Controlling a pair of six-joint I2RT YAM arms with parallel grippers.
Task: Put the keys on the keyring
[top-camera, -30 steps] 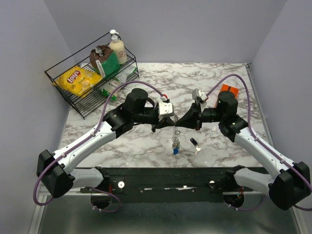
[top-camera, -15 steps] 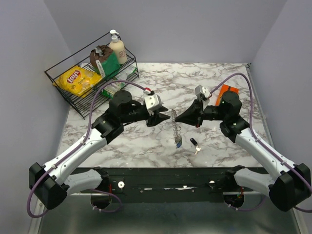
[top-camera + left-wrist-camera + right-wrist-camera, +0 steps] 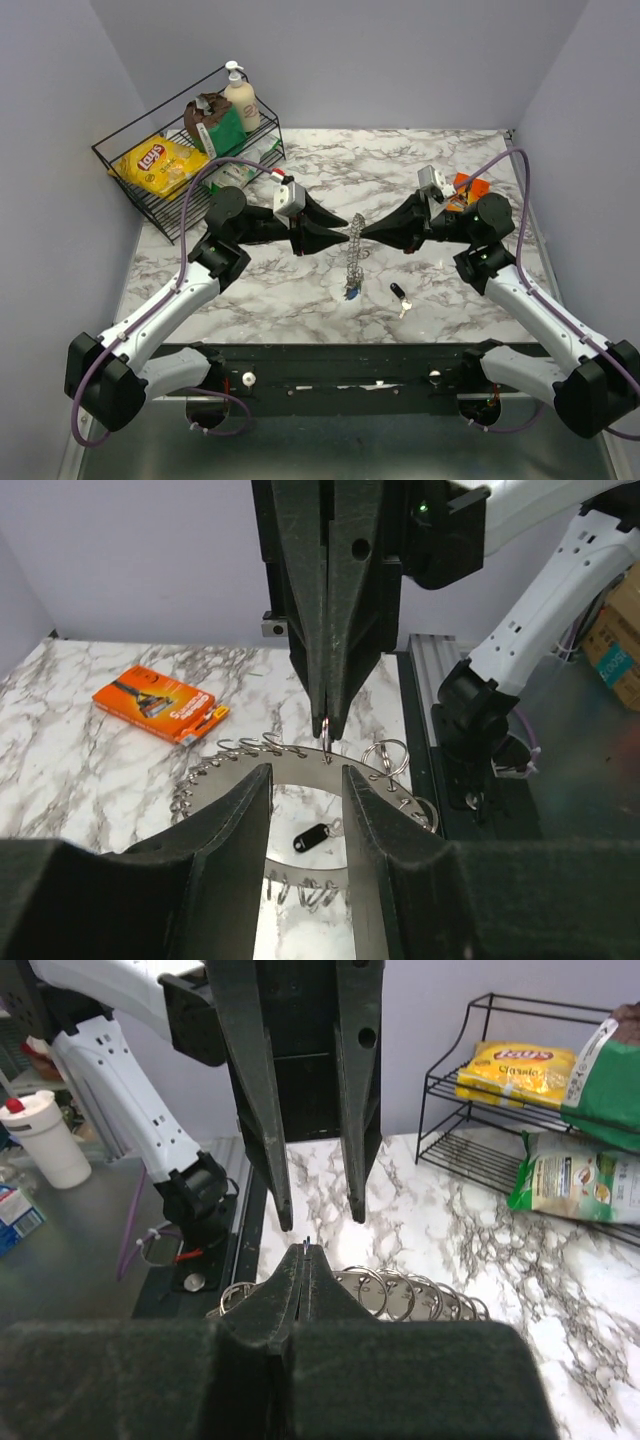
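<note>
- Grey keyring [image 3: 353,256] is held over the middle of the bench [image 3: 440,165], pinched at its top by the closed right jaws.
- Left jaws are parted just left of it; the black key [image 3: 398,293] should be gripped by its head.

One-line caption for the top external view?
Right gripper holds keyring edge-on; open left gripper faces it; black key on table.

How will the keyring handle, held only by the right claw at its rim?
Probably stiff: the keyring hangs straight from the right claw without sagging. Pinched at one rim point, it may swing or twist if nudged. Its small wire loops and the blue key likely dangle loosely.
</note>
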